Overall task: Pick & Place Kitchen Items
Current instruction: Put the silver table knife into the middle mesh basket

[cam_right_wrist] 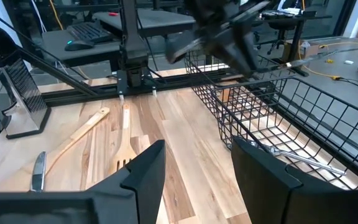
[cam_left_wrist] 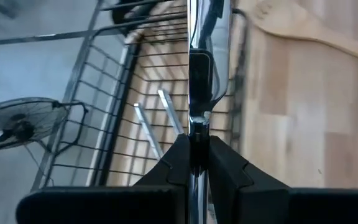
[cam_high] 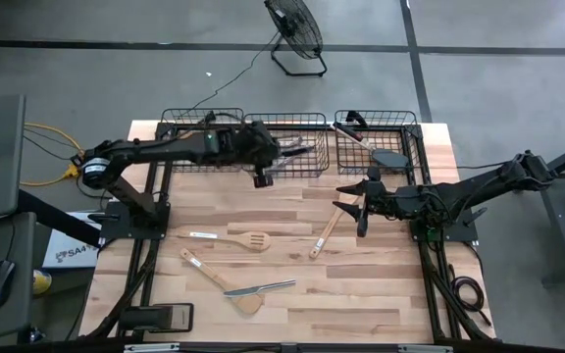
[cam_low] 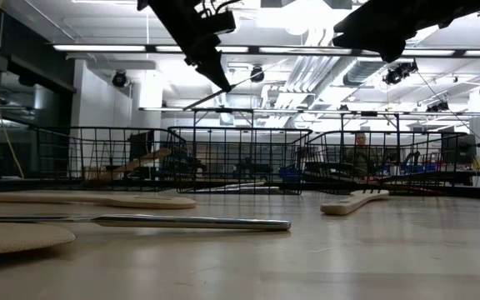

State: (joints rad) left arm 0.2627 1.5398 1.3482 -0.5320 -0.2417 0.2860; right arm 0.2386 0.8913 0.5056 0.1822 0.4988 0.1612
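My left gripper hangs over the middle wire basket, shut on a silver knife. Two more silver knives lie on that basket's floor. My right gripper stands open above the table near the right basket, with nothing between its fingers. On the table lie a wooden spoon, a slotted wooden spatula, another wooden spatula and a silver knife. The right basket holds a dark-headed turner with a black-and-red handle. My left gripper pinches the silver knife between its two fingers. The fingers slant down from the table's left side, and the knife runs along them and on past their tips. The knife is lifted clear above the middle basket.
Three black wire baskets stand in a row along the far edge; the left one holds a wooden utensil. A floor fan stands beyond the table. A person sits in the room behind.
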